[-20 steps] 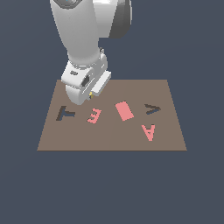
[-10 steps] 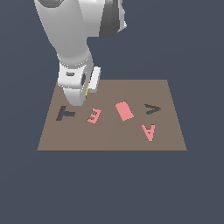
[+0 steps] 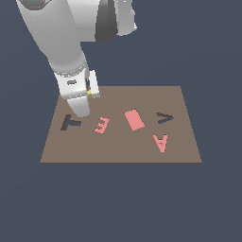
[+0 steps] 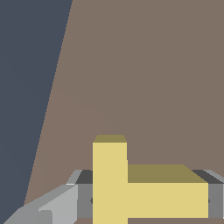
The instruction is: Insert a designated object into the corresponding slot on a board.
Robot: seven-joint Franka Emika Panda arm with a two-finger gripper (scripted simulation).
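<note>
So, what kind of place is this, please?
Probably a simulated test scene, not a real room: a plain dark backdrop, a flat brown board with pink letters and a dark T-shaped slot, and the gripper holding a yellow letter piece.

Exterior view: camera raised, looking obliquely down from in front of the brown board (image 3: pixel 118 146); the whole board is in frame, with dark floor on all sides. The arm enters from the top, the gripper (image 3: pixel 81 111) hanging over the board end at the exterior view's left.

Wrist view: very close, looking down past the gripper (image 4: pixel 131 201) and the yellow block-letter piece (image 4: pixel 144 192) onto bare board (image 4: pixel 144 65) and one board edge.

Shared: gripper tip and the board beneath it.
</note>
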